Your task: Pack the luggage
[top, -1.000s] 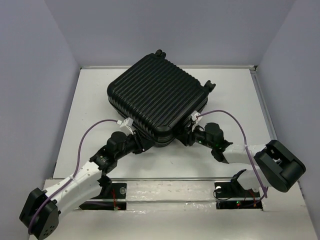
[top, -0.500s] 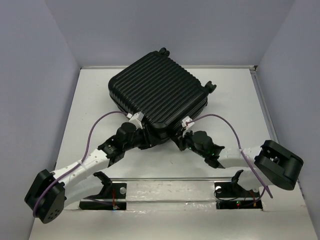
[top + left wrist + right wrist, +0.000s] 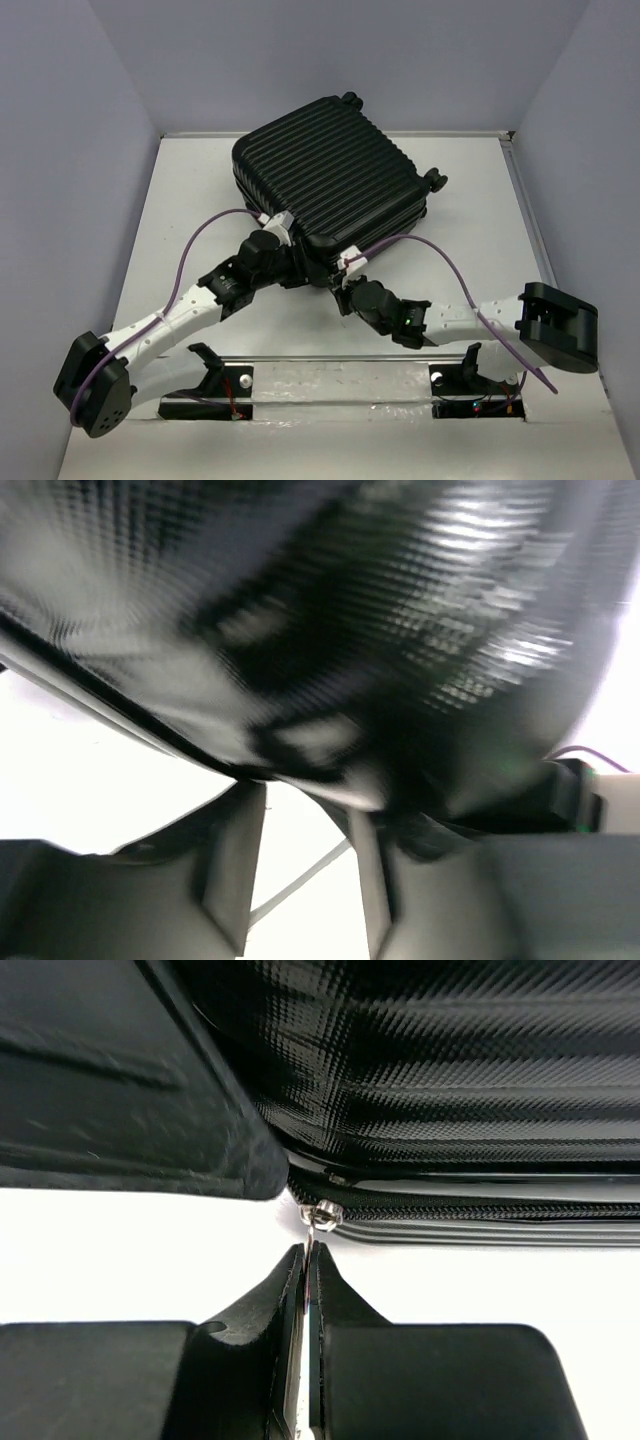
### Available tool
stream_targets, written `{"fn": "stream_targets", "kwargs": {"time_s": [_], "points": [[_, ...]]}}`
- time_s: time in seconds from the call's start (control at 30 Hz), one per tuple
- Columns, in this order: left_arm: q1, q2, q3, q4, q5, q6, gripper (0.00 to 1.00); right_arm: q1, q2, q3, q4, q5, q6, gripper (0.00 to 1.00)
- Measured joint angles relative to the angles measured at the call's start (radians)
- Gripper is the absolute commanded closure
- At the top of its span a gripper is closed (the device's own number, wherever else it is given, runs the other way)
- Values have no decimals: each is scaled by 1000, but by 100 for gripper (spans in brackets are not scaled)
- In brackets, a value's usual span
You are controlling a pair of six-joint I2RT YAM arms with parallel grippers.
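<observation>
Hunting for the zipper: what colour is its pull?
Silver; the zipper pull shows best in the right wrist view.

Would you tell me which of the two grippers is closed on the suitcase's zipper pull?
The right gripper: its fingers are shut on the silver zipper pull, while the left gripper has its fingers spread apart.

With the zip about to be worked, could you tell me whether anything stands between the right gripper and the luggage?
Nothing visible does. The right gripper is shut on the zipper pull at the near corner of the luggage. The left gripper sits open close under the shell, though that view is blurred.
</observation>
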Motion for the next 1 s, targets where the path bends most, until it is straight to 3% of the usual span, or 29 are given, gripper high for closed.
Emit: {"fn": "stream_targets", "kwargs": {"time_s": [0.23,0.4,0.5,0.7,0.83,1.0], "points": [[1,-27,73,-87,-40,23,35,0,40,82,-25,-30,19,93],[24,29,209,-238,-48,62,21,0,116,33,198,-10,96,93],[60,32,312,-283,-46,104,14,2,97,-17,240,12,111,93],[272,-9,444,-154,14,170,7,35,23,-96,264,19,146,93],[410,-44,472,-157,31,208,3,62,26,-85,254,-10,151,93],[640,111,583,-114,129,210,1,68,31,-69,234,-32,158,93]]}}
